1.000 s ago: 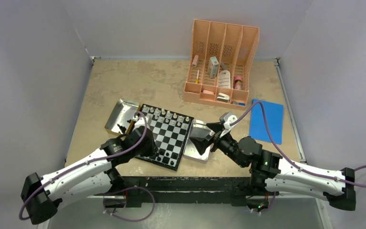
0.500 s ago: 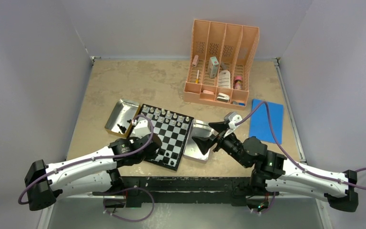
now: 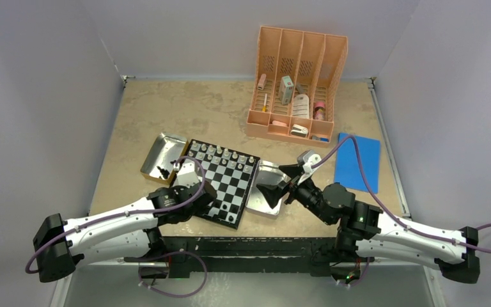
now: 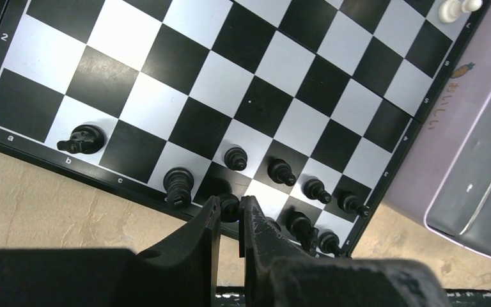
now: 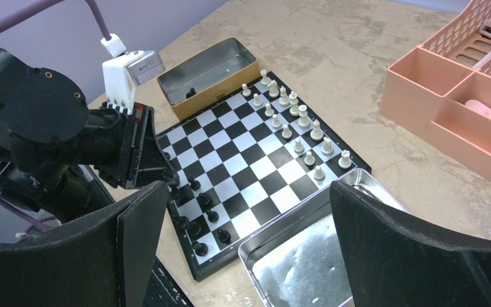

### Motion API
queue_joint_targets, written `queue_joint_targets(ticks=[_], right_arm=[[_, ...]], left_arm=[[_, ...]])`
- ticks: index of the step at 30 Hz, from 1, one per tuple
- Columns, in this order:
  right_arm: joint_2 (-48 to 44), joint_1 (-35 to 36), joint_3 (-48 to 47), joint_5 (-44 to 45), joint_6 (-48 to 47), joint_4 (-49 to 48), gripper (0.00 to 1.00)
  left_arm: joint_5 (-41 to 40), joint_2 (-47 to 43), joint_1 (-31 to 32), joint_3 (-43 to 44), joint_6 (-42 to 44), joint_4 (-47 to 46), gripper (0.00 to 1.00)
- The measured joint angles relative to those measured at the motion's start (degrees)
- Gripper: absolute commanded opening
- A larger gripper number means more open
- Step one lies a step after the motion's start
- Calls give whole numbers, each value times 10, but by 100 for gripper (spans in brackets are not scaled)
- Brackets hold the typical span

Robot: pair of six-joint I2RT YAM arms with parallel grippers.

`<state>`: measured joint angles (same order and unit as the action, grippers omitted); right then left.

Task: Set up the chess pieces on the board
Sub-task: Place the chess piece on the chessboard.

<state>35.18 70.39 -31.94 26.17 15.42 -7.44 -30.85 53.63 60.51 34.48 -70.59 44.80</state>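
The board (image 3: 227,179) lies in the middle of the table. A double row of white chess pieces (image 5: 294,121) stands along its far edge. Black chess pieces (image 4: 281,171) stand along the near edge. My left gripper (image 4: 229,204) is shut on a black piece (image 4: 230,206) at the board's near rim, beside another black piece (image 4: 179,185). In the top view the left gripper (image 3: 210,199) is low over the middle of the board's near edge. My right gripper (image 3: 280,182) hangs open over the silver tray (image 5: 300,256) right of the board, with nothing between its fingers.
A gold-sided tin (image 3: 163,155) left of the board holds a few black pieces (image 3: 163,171). A peach desk organizer (image 3: 297,83) stands at the back. A blue sheet (image 3: 358,161) lies on the right. Grey walls close in both sides.
My left gripper moved only slightly at the board's near edge, still shut on the black piece. The right arm shifted slightly and its gripper stayed open.
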Motion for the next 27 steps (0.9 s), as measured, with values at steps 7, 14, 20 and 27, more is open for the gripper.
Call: queue_joint_targets(ticks=[7, 14, 20, 27], right_arm=[[-7, 0, -1, 0, 0, 3, 99], [-7, 0, -3, 0, 0, 3, 99], [-7, 0, -3, 0, 0, 3, 99], [-7, 0, -3, 0, 0, 3, 99]], left_arm=[[-26, -16, 0, -35, -2, -33, 0], [-30, -20, 0, -45, -1, -54, 0], [-28, -5, 0, -45, -1, -62, 0], [-28, 0, 0, -43, -2, -64, 0]])
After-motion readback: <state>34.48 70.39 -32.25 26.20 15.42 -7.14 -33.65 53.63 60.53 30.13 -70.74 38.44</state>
